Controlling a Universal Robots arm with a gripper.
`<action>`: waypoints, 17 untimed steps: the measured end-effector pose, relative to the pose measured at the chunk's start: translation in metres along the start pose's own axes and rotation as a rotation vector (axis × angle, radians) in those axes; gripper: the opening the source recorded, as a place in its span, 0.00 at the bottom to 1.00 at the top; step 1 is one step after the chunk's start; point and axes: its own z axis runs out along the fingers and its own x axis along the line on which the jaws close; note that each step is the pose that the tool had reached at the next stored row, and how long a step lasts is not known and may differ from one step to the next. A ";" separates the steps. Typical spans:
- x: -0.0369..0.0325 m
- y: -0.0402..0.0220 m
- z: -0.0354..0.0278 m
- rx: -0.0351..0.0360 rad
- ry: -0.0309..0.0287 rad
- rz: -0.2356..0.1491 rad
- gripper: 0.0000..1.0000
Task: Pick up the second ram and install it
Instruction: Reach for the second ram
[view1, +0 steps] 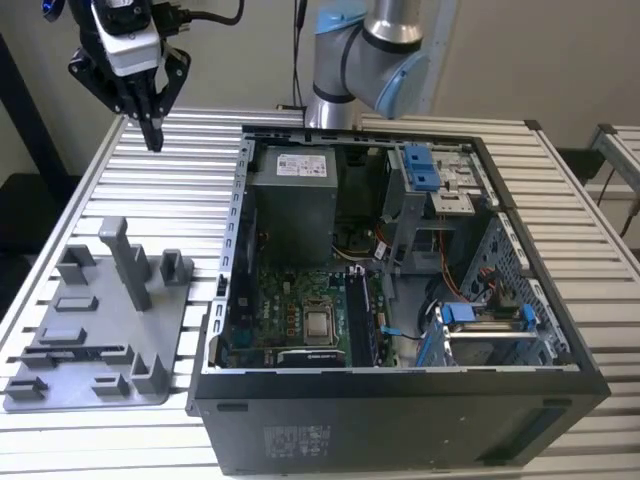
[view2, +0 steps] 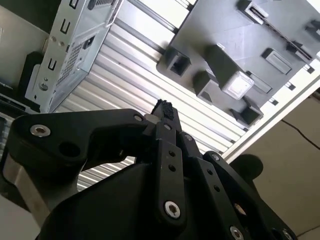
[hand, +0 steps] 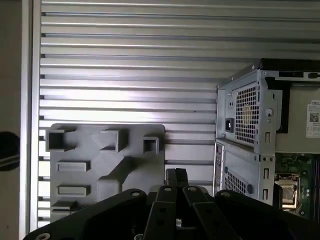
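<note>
Looking across the ribbed silver metal table (view1: 190, 180), we find bare slats open beyond the plate. The open black computer tower case (view1: 400, 425) fills the exterior view's right. The grey plastic fixture plate (view1: 100, 325) lies just beside it, near the table's edge. The black claw gripper (view1: 152, 135) hangs above those open slats, fingers pinched together. The thin dark memory stick (view1: 75, 352) seems to lie in the plate's long slot; we cannot be sure.

A robotics lab bench: slatted aluminium table (view1: 180, 170), opened computer case (view1: 400, 420) (motherboard (view1: 285, 290) exposed), grey fixture plate (view1: 100, 320).
</note>
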 end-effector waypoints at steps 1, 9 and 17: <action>0.0030 0.0000 0.0000 0.0000 0.0000 0.000 0.11; 0.0280 0.0002 0.0003 -0.0001 0.0000 0.000 0.11; 0.0564 0.0004 0.0006 -0.0003 0.0001 0.000 0.11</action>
